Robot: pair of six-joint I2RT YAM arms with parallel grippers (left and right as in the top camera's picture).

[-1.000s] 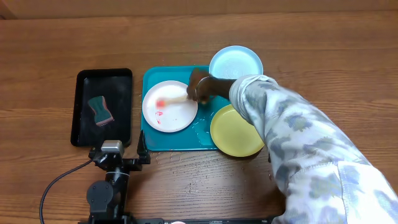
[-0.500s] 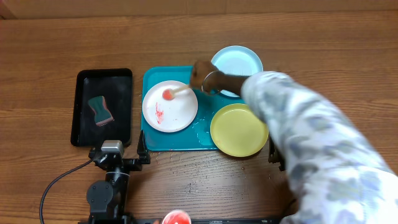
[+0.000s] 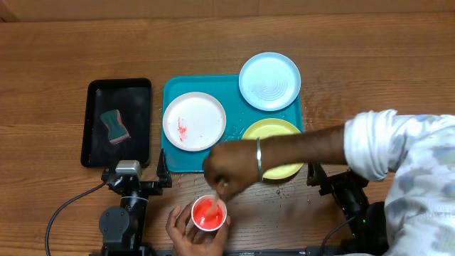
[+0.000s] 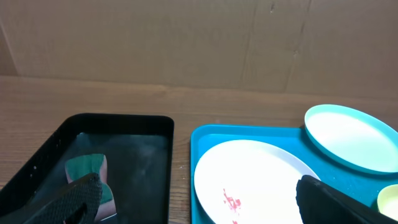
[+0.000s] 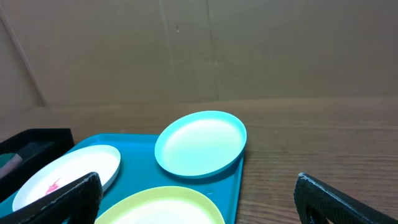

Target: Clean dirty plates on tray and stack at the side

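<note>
hand (image 3: 227, 169) off plate (image 3: 194, 121); jaws wide, empty

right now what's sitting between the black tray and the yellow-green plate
The white plate, smeared red, on the teal tray, lies between the black tray and the yellow-green plate. The overhead view shows it best.
</note>
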